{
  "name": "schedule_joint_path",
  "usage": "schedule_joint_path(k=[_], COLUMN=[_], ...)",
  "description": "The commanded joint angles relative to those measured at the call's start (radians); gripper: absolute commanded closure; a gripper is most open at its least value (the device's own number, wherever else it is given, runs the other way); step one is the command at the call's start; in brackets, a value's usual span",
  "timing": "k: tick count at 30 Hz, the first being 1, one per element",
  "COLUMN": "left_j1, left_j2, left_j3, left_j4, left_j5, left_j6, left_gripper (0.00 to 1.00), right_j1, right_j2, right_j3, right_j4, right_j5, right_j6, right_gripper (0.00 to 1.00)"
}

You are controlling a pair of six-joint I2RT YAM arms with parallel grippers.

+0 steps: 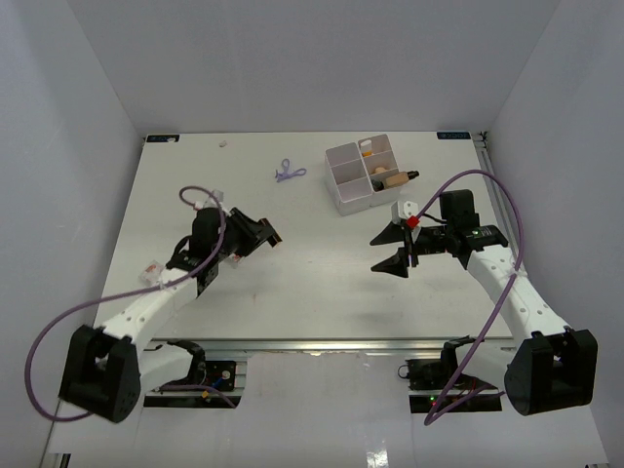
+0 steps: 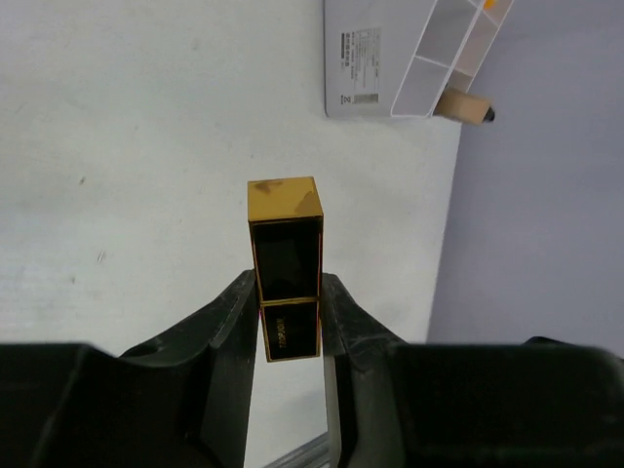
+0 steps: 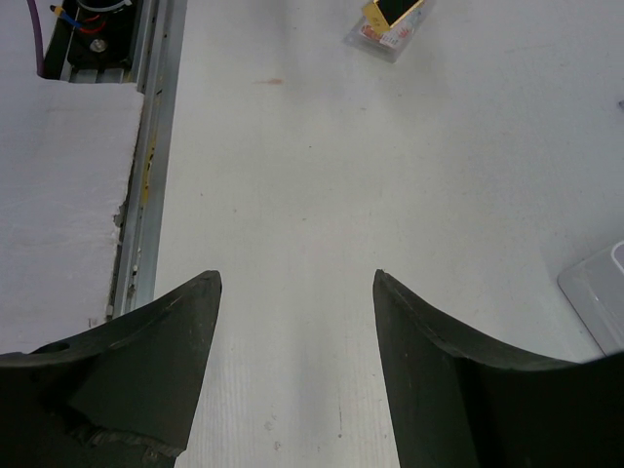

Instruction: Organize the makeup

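Observation:
My left gripper (image 1: 261,234) is shut on a black-gold lipstick (image 2: 284,229) and holds it above the table, left of centre; in the left wrist view the gripper (image 2: 286,297) clamps the lipstick's lower half. My right gripper (image 1: 382,255) is open and empty, just in front of the white four-compartment box (image 1: 343,191); in its wrist view the gripper (image 3: 297,283) has only bare table between the fingers. The box holds an orange tube (image 1: 367,149) and a beige dark-capped bottle (image 1: 395,178). A lilac clip (image 1: 289,173) lies left of the box.
A small pinkish item (image 1: 224,143) lies near the back edge. A small clear item (image 1: 153,267) lies at the left, and also shows in the right wrist view (image 3: 388,21). The box (image 2: 390,58) and the bottle (image 2: 466,105) show ahead of the left gripper. The table's front rail (image 3: 146,175) is near.

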Motion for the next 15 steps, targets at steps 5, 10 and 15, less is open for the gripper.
schedule_joint_path(k=[5, 10, 15], left_j1=[-0.101, -0.18, -0.251], left_j2=[0.474, 0.692, 0.909], left_j3=[0.545, 0.876, 1.175], left_j4=[0.121, 0.035, -0.067], left_j5=[0.268, 0.251, 0.156], left_j6=[0.552, 0.846, 1.124], left_gripper=[0.99, 0.98, 0.95], right_j1=[-0.039, -0.06, -0.074], right_j2=[-0.017, -0.018, -0.013], right_j3=[-0.006, -0.007, -0.008], right_j4=[-0.007, -0.006, -0.007], right_j5=[-0.008, -0.014, -0.026], right_j6=[-0.01, -0.006, -0.004], right_gripper=[0.3, 0.3, 0.29])
